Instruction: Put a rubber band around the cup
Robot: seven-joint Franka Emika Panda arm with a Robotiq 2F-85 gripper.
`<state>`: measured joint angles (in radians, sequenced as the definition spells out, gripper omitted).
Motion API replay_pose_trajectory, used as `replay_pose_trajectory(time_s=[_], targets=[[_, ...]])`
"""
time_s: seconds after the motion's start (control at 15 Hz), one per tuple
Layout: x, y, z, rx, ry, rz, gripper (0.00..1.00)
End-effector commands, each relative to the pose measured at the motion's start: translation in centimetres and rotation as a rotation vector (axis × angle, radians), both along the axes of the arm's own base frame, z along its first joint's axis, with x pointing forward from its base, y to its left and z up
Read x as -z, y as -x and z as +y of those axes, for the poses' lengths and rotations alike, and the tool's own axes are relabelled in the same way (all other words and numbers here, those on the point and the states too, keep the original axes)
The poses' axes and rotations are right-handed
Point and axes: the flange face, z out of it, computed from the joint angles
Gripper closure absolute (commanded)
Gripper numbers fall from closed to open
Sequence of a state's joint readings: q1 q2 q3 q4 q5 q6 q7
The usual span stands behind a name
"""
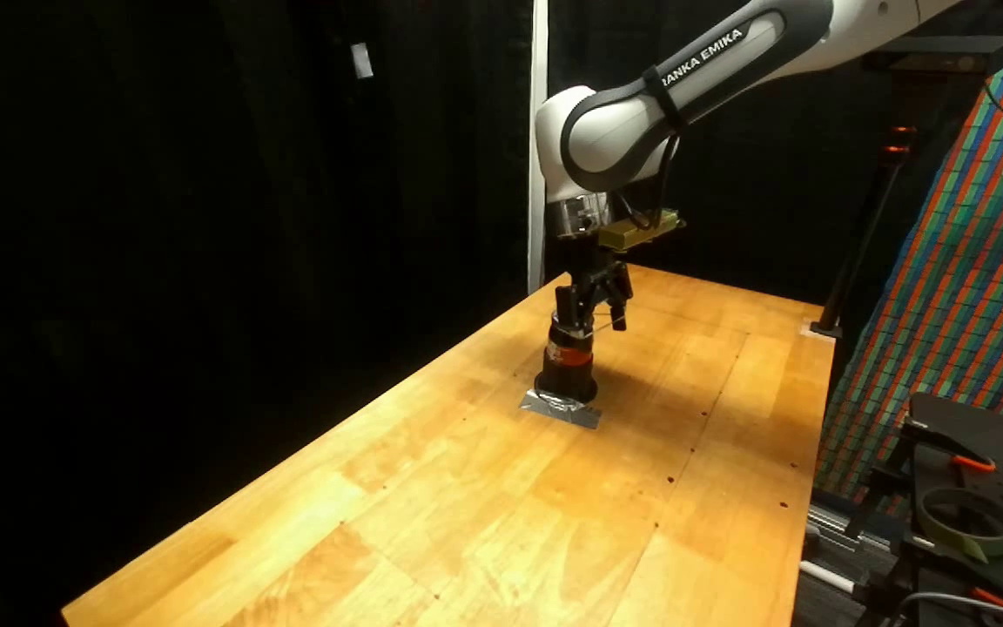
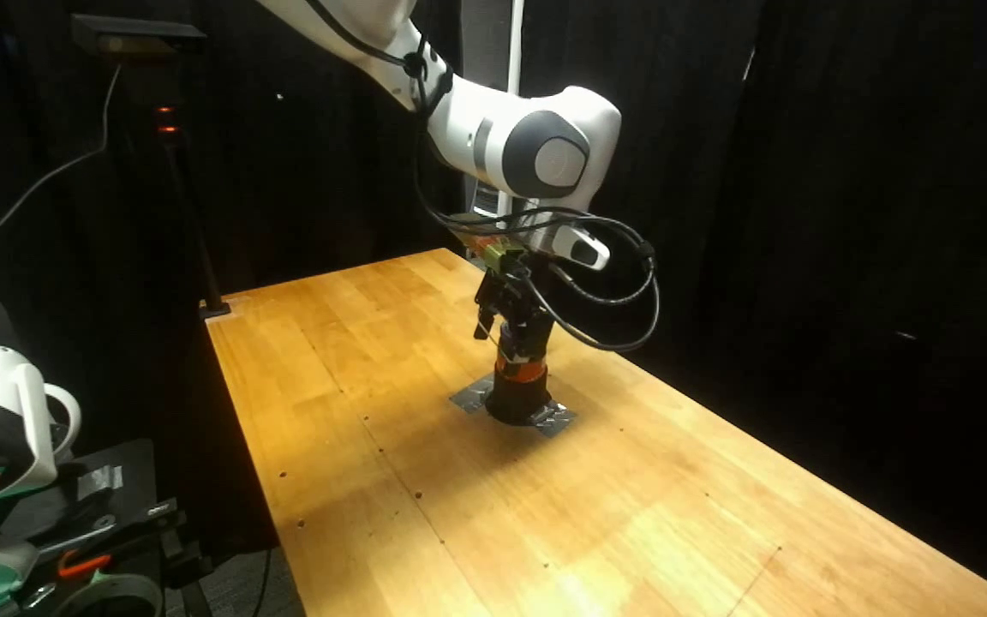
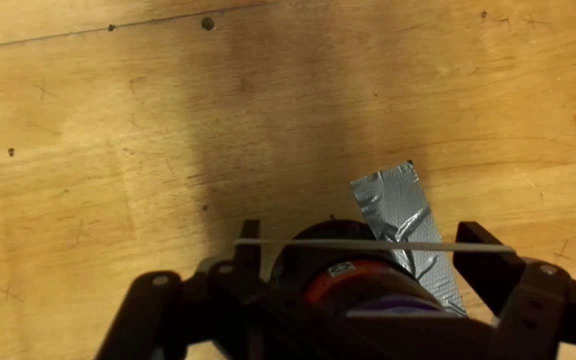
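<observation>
The cup stands upright on the wooden table, dark with an orange-red band; it also shows in an exterior view and the wrist view. My gripper is open, low over the cup's top, in both exterior views. In the wrist view its fingers are spread wide. A pale rubber band is stretched between them; it shows thinly in an exterior view. One strand crosses in front of the cup, another pale strand near its upper part. Whether the band encircles the cup is unclear.
Silver tape lies at the cup's base on the wooden table. A dark pole stands at a table corner. A side cart with a tape roll stands beside the table. Cables hang in loops from the wrist.
</observation>
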<state>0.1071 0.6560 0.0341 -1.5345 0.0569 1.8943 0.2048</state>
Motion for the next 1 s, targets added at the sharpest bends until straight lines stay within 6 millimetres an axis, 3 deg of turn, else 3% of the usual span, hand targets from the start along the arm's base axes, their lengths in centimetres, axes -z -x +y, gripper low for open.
replay_pose_trajectory(time_s=[0.0, 0.47, 0.73, 0.93], targets=[[-0.9, 2.5, 0.4, -0.02, -0.001, 0.016, 0.26], [-3.2, 6.0, 0.0, -0.031, 0.032, -0.11, 0.8], [-2.7, 8.2, -0.1, -0.03, 0.03, -0.23, 0.91], [-2.1, 9.5, 0.1, -0.037, 0.014, -0.349, 0.86]])
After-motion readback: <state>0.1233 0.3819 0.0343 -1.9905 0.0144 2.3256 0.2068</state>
